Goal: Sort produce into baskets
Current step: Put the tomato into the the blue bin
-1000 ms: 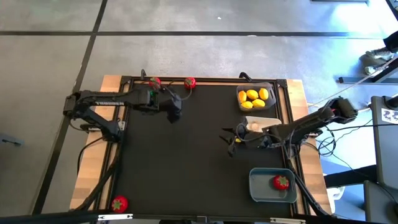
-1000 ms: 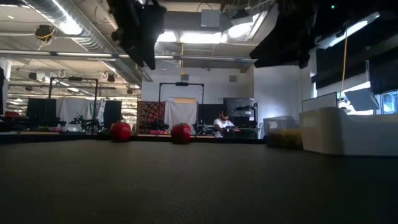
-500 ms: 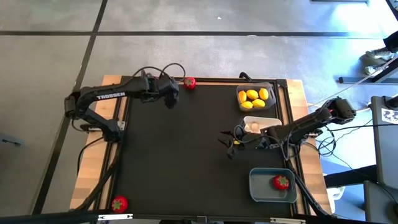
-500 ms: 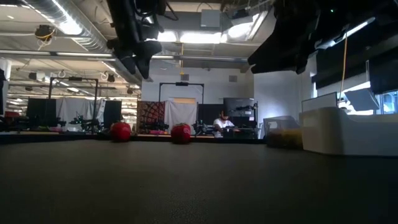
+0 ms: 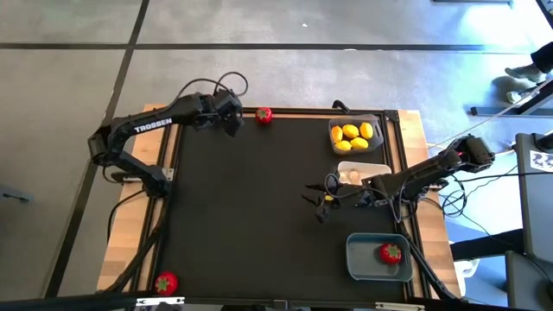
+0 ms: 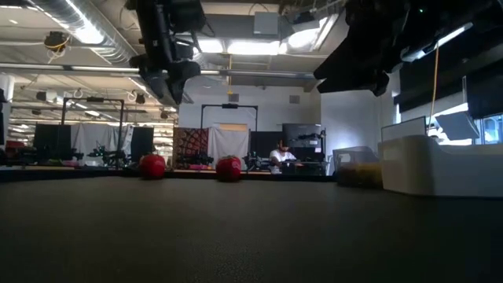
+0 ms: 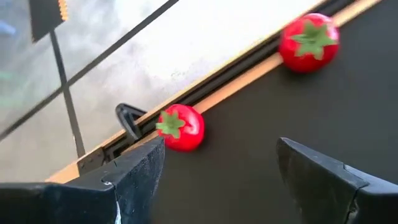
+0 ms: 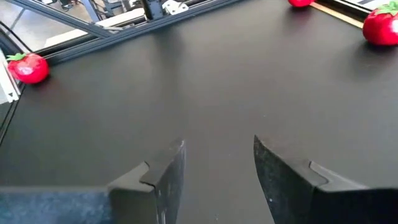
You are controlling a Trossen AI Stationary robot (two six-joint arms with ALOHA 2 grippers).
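Two red round fruits with green tops lie on the black mat at the table's far edge. My left gripper hangs open above the mat just short of the left one, which the arm hides in the high view. The other shows there. A third red fruit lies at the near left corner. My right gripper hovers open and empty over the mat's right half. The dark grey basket holds yellow lemons, the white basket a pale bulb, and the blue-grey basket a red fruit.
The three baskets stand in a row along the table's right edge. A black metal frame rail runs along the mat's far edge just behind the two red fruits. The middle of the black mat is bare.
My left gripper has swung toward the table's far edge and a little to the left, and now stands over the left red fruit there, still open. The produce has stayed in place.
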